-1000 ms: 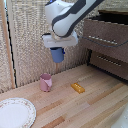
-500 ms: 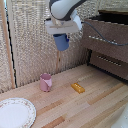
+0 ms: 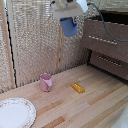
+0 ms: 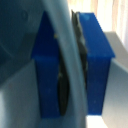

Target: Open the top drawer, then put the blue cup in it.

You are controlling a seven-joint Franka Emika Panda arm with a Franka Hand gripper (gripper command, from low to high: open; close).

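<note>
Plate (image 3: pixel 15 111) at the exterior view's left on the table (image 3: pixel 95 107); pink cup (image 3: pixel 45 82), then yellow block (image 3: pixel 77 88). Pincer (image 3: pixel 68 20) closed on the blue cup (image 3: pixel 69 26), raised high above table. Top drawer (image 3: pixel 106 41) at right, pulled out

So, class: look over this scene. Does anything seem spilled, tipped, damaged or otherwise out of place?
Nothing stands out. The pink cup stands upright on the table, the yellow block lies flat beside it, and the plate looks intact. The blue cup is held aloft in the gripper, not dropped.
</note>
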